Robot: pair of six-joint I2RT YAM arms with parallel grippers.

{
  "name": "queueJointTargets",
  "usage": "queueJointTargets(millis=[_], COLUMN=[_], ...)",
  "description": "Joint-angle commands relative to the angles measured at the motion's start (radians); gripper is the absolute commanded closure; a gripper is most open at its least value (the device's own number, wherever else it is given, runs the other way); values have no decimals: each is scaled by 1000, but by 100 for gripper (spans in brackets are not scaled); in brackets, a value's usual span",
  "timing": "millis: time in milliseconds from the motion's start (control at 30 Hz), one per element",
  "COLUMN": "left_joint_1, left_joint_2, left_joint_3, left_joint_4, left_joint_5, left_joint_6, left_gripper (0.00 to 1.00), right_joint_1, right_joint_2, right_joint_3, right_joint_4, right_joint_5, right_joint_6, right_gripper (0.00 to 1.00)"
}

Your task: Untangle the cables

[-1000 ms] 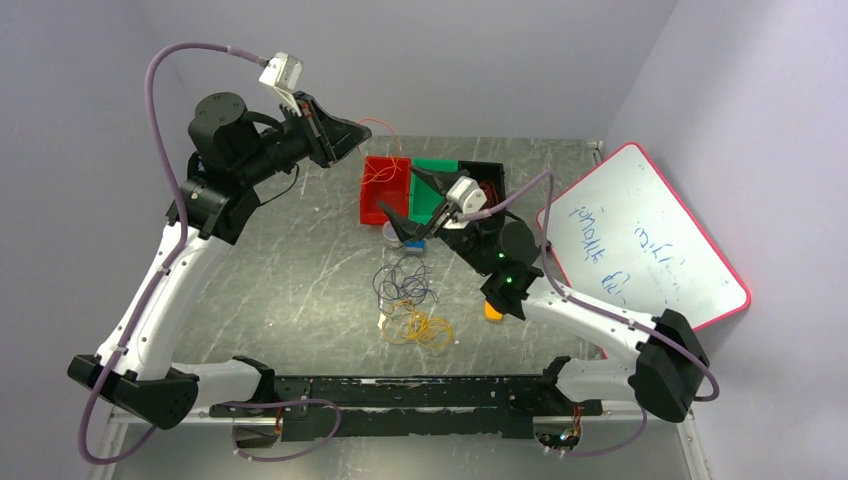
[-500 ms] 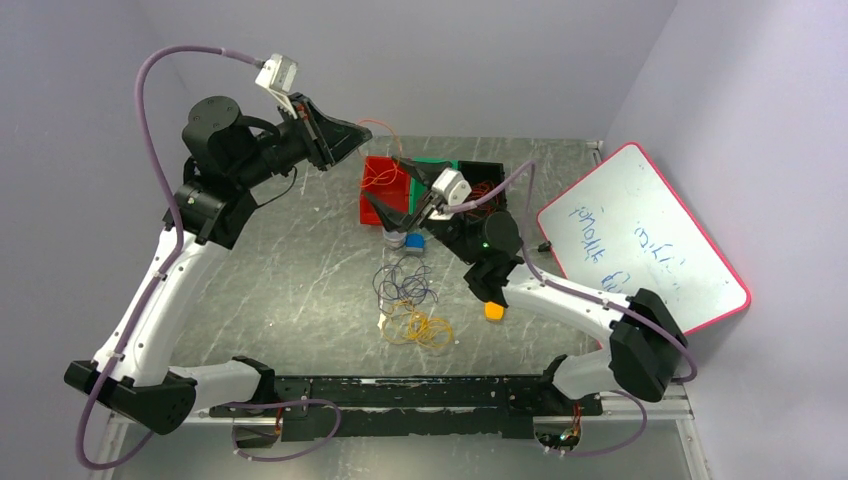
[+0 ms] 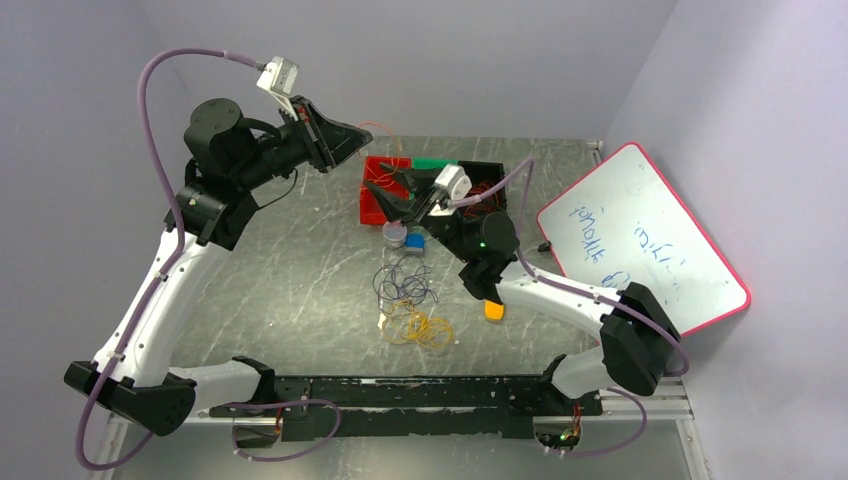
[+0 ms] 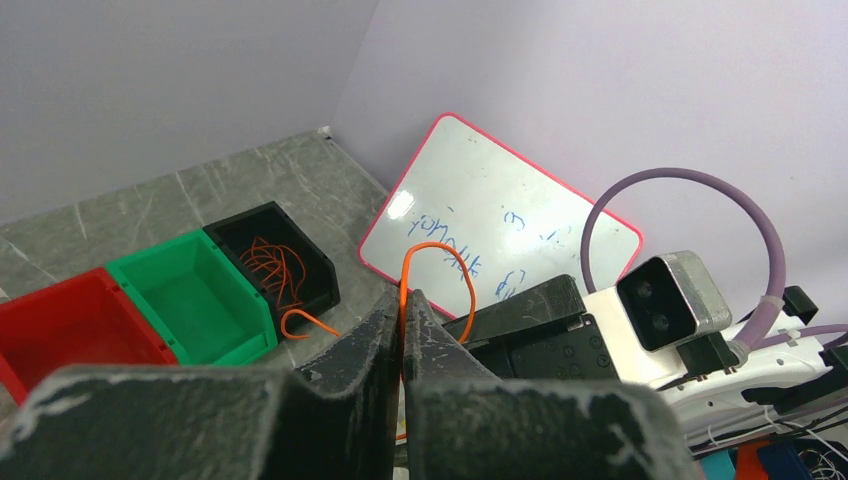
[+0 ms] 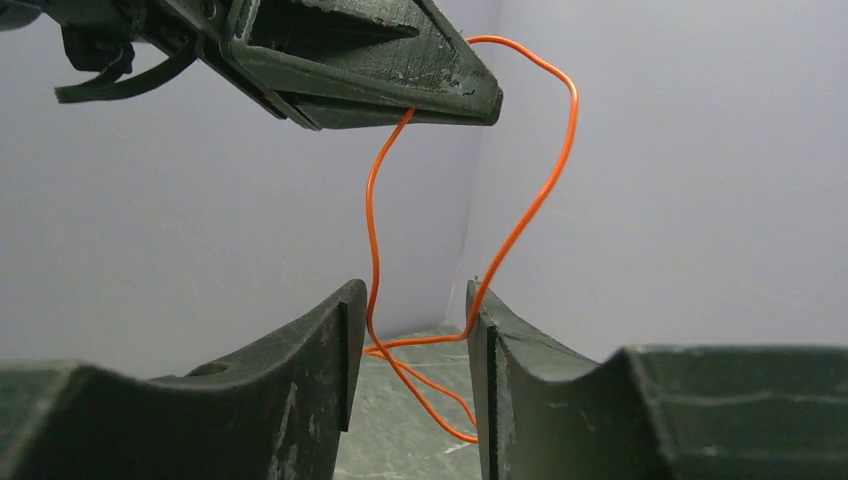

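My left gripper point(image 3: 366, 137) is raised above the red bin point(image 3: 371, 213) and is shut on a red-orange cable point(image 4: 437, 248), pinched at the fingertips point(image 4: 403, 300). The cable loops out past the tips and hangs down. My right gripper point(image 3: 385, 195) sits just under it; in the right wrist view the hanging strands point(image 5: 372, 220) pass between its jaws point(image 5: 410, 300), which stand apart with a gap. The left gripper point(image 5: 440, 100) shows above them. On the table a tangle of dark purple cables point(image 3: 405, 280) and yellow cables point(image 3: 415, 325) lies loose.
Green bin point(image 3: 432, 163) and black bin point(image 3: 488, 170) stand beside the red one; the black bin point(image 4: 270, 255) holds several orange wires. A whiteboard point(image 3: 640, 240) leans at the right. A blue block point(image 3: 415, 241), grey round piece point(image 3: 394, 233) and orange object point(image 3: 493, 311) lie nearby.
My right gripper has moved slightly up and to the left, around the cable hanging from the left gripper, and its jaws have narrowed. The left arm has barely moved.
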State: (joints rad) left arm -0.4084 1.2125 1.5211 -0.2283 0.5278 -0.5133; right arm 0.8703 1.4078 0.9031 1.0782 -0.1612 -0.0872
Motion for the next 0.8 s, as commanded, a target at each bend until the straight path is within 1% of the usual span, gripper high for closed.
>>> queueJointTargets(millis=[0, 133, 267, 333, 433, 500, 567, 667, 767], left_joint_1=[5, 4, 6, 5, 5, 5, 5, 5, 5], left_joint_2=[-19, -23, -20, -13, -6, -6, -5, -2, 9], left_joint_3=[-9, -16, -30, -34, -44, -52, -61, -72, -75], left_joint_4=[41, 31, 19, 18, 23, 32, 37, 44, 40], left_joint_5=[18, -19, -50, -49, -47, -48, -57, -56, -53], left_joint_6=[-10, -11, -18, -22, -26, -24, -22, -21, -15], left_gripper=[93, 93, 93, 90, 75, 64, 54, 46, 43], right_joint_1=[0, 1, -1, 0, -3, -11, -31, -76, -141], right_joint_2=[8, -11, -51, -69, -91, -104, -115, -134, -169], right_joint_3=[15, -8, 3, 21, 65, 110, 162, 202, 205], right_joint_4=[65, 55, -70, -142, -296, -435, -571, -742, -853], right_joint_5=[34, 85, 127, 137, 175, 206, 212, 214, 226], right_joint_6=[33, 57, 71, 81, 103, 127, 163, 228, 266], right_gripper=[60, 71, 85, 92, 97, 99, 99, 99, 100])
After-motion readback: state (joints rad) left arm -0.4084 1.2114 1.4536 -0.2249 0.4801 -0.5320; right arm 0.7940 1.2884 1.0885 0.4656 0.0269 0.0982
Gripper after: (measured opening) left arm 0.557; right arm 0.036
